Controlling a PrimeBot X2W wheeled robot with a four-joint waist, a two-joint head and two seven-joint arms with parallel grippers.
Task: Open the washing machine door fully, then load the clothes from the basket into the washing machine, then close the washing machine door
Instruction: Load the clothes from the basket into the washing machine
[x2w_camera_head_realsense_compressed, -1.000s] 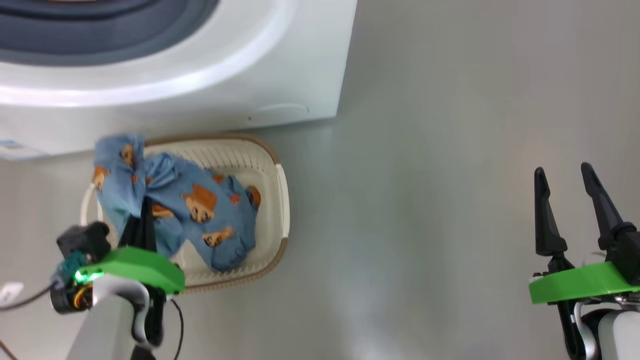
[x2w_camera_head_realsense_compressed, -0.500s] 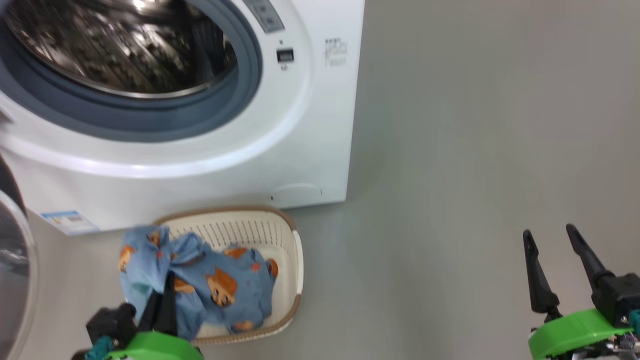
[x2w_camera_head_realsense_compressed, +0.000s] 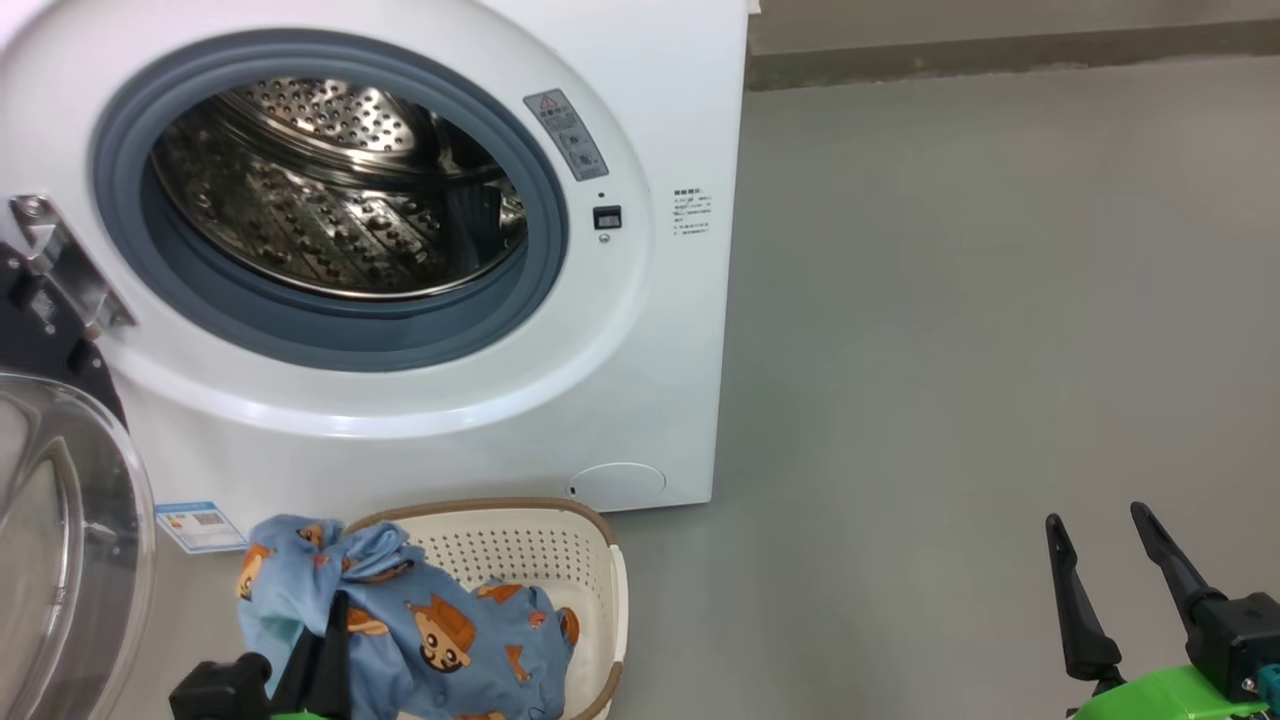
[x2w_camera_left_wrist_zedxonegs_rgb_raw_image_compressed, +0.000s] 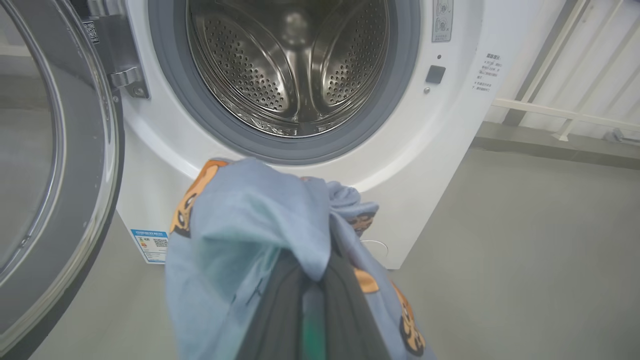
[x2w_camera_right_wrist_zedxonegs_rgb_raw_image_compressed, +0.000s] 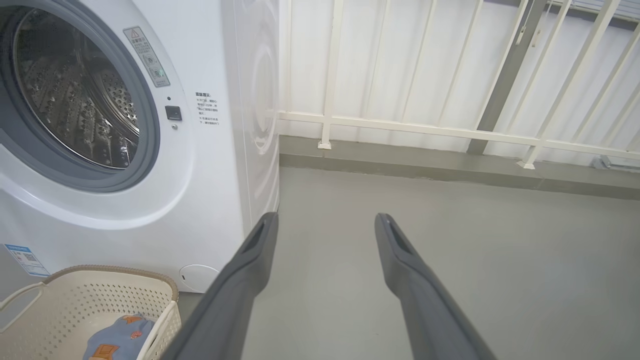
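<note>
1. Step in hand: loading. I judge the opening step done. The washing machine door (x2w_camera_left_wrist_zedxonegs_rgb_raw_image_compressed: 75, 165) stands swung wide to the left of the left end effector (x2w_camera_head_realsense_compressed: 330, 625), and the mouth of the drum (x2w_camera_head_realsense_compressed: 330, 220) is uncovered.
2. Left end effector: clenched on the clothes (x2w_camera_head_realsense_compressed: 440, 630). In the left wrist view its two fingers press together, and blue fabric is bunched over the tips, hiding them.
3. Clothes: the upper fold sits on the fingertips. The rest trails down and to the right of the left end effector into the basket (x2w_camera_head_realsense_compressed: 520, 545), and one fold hangs outside the basket's left rim.
4. Basket: just ahead and to the right of the left end effector, on the floor at the foot of the washing machine (x2w_camera_head_realsense_compressed: 660, 330).
5. Right end effector (x2w_camera_head_realsense_compressed: 1097, 520): released, with fingers spread and nothing between them. It hangs over bare floor, well apart from the basket.
6. Target: the drum lies ahead of and above the left end effector, ringed by the grey gasket (x2w_camera_head_realsense_compressed: 540, 270).
7. Next move (judgement): raise the clothes until the trailing part clears the basket rim. Then carry them forward and up through the gasket ring, and let go only once well inside the drum.
8. Watch for (judgement): a trailing hem could drag the light basket, or settle over the gasket lip and block the door.
9. Door closing is not yet done.
</note>
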